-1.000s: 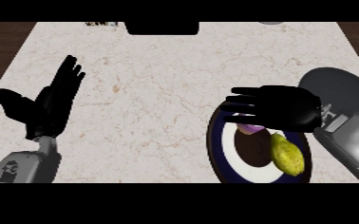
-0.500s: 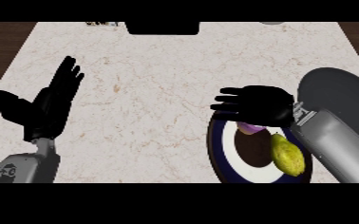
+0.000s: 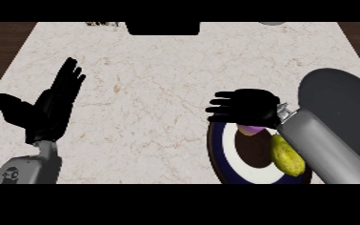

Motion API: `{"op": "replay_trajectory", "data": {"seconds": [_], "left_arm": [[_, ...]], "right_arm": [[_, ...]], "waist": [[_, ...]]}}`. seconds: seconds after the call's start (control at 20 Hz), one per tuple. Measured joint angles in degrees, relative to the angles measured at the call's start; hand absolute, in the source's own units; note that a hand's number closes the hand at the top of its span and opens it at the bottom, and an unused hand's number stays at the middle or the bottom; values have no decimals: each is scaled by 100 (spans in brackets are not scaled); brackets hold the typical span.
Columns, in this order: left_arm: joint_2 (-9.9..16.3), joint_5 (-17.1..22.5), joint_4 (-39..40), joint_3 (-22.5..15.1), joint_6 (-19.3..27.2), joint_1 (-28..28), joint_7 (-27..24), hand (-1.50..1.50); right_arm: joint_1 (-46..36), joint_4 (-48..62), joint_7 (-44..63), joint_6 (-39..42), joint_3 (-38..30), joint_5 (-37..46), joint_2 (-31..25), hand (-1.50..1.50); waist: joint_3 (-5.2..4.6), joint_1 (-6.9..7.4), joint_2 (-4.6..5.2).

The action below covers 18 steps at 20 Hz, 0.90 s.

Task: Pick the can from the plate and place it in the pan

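Left hand [image 3: 49, 109] is resting at the left of the frame, fingers straight and pointing up, holding nothing; it is taking no part in this step.

Bench [image 3: 162, 71] is showing as pale marble across the frame's middle. A dark block [image 3: 163, 27] is sitting at the upper edge; what it is cannot be made out.

Right hand [image 3: 246, 107] is hovering at centre right, over the top rim of the plate [image 3: 215, 148], fingers spread and pointing left, not curled round anything. Judgement: this is the reach before the grasp.

Just under the palm a small purple-pink shape [image 3: 251, 130] is showing on the plate; judgement: probably the can, but mostly covered by the hand, so its standing or lying cannot be told. A yellow-green item [image 3: 287, 155] is lying on the plate's right side, near the purple one and partly behind the grey forearm.

To do the step well, by my reading: bring the palm down squarely over the purple shape, close fingers and thumb round it alone, keep clear of the yellow-green item, lift straight up before swinging right.

Pan [image 3: 330, 93] is showing as a dark grey round at the right of the frame, cut off by the edge and partly hidden by the forearm; its handle is not in view.
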Motion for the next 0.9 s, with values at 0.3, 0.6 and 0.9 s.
{"op": "replay_trajectory", "data": {"seconds": [0.3, 0.6, 0.9], "left_arm": [[31, 30, 187, 165, -119, -174, 42, 0], [-45, -35, 94, 164, -120, -168, 96, 0], [-95, -114, 22, 188, -118, 58, -4, 0]], "right_arm": [[7, 166, -417, -341, 8, 100, 88, 150], [37, 384, -629, -505, -90, 127, 268, 150], [364, 202, -355, -460, -448, -97, 351, 150]], "waist": [[-28, -21, -28], [-41, -17, -41], [-34, -83, -61]]}}
